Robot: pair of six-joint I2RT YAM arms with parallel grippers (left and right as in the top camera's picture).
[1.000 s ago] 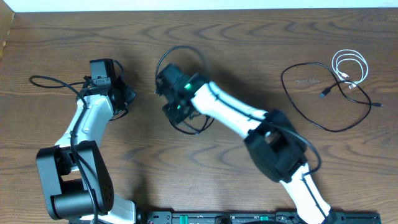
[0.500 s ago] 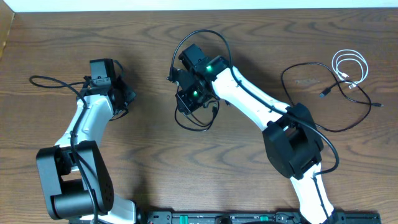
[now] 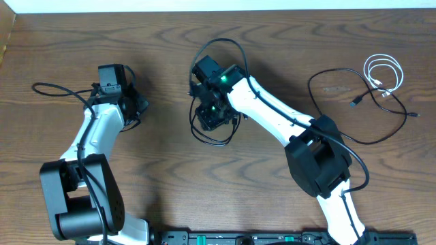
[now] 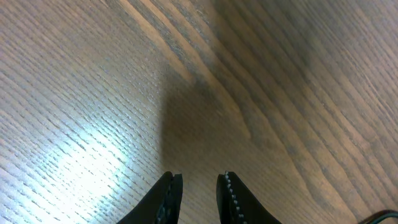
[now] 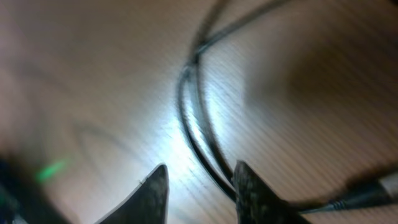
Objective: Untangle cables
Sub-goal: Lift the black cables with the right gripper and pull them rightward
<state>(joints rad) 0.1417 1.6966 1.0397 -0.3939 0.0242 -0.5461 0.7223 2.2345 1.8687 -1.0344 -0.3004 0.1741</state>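
Wooden table [image 3: 163, 170]; right end effector [image 5: 201, 168] slightly parted over black cable [image 5: 188, 124], empty.

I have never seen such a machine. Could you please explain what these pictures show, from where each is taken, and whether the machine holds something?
This is a robot: a left arm and a right arm at a wooden table, each ending in a two-finger gripper. The wide picture comes from a camera above; the other two come from a small camera on each wrist, looking past its own fingers. The left gripper hangs over bare wood, jaws slightly apart, holding nothing. The right gripper stands open over a looped black cable; that view is blurred, so I cannot tell whether it touches. Far to the right lie a second black cable and a coiled white cable, both untouched.
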